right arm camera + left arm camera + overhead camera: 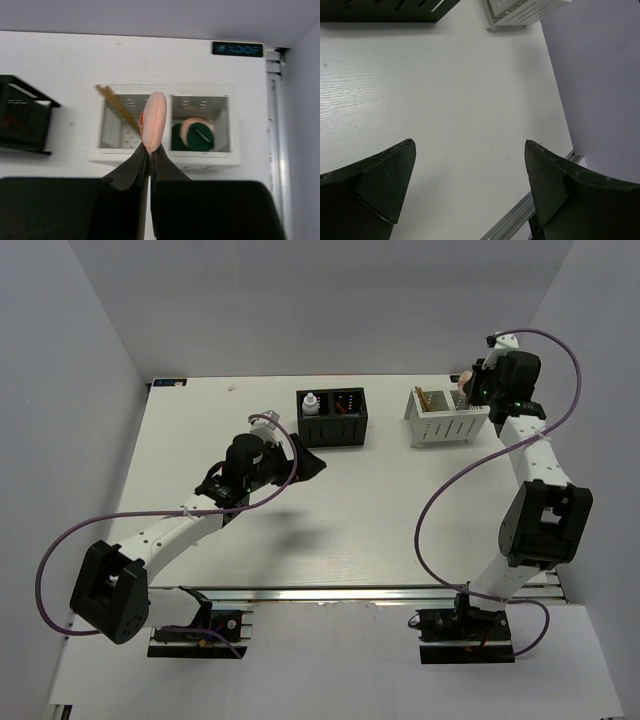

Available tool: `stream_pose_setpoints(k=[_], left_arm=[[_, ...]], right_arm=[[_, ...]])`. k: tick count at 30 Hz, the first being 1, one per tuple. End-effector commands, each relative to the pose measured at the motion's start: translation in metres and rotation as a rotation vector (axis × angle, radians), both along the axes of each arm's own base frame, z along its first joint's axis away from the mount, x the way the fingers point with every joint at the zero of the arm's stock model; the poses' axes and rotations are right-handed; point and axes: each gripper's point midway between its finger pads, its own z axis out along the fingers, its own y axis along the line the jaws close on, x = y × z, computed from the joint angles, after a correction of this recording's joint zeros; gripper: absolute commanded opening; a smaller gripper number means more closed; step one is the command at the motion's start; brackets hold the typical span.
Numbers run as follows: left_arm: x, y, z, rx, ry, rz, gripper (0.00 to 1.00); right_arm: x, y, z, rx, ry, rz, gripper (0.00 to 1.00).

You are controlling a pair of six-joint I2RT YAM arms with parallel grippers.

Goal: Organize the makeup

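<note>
My right gripper is shut on the edge of a thin pink disc and holds it upright above the white slotted box, over the wall between its two compartments. The right compartment holds a dark green disc and another pink disc. Tan sticks lean in the left compartment. In the top view the right gripper hangs over the white box. A white bottle and dark/red pencils stand in the black box. My left gripper is open and empty over bare table.
The black box sits at the back middle and the white box at the back right. The table's right edge and metal rail show in the left wrist view. A grey wall stands close behind the white box.
</note>
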Motion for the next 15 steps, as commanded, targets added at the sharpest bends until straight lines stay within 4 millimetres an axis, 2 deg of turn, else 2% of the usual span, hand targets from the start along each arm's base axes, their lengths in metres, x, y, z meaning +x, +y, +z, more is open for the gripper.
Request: stream_pose_setpoints(k=[1, 8, 10, 12, 15], left_arm=[[0.001, 0.007, 0.01, 0.015, -0.035, 0.009, 0.98], [-0.004, 0.012, 0.009, 0.019, -0.036, 0.017, 0.98], [-0.005, 0.014, 0.008, 0.02, -0.032, 0.022, 0.98], [-0.007, 0.016, 0.005, 0.022, -0.027, 0.027, 0.98], [-0.008, 0.019, 0.007, 0.022, -0.032, 0.036, 0.98]], right_arm=[[0.017, -0.035, -0.02, -0.11, 0.031, -0.09, 0.0], [0.038, -0.061, -0.042, -0.153, 0.032, -0.123, 0.0], [0.043, -0.064, -0.043, -0.155, 0.03, -0.117, 0.03], [0.049, -0.064, -0.048, -0.154, 0.034, -0.101, 0.1], [0.051, -0.065, -0.052, -0.163, 0.036, -0.091, 0.26]])
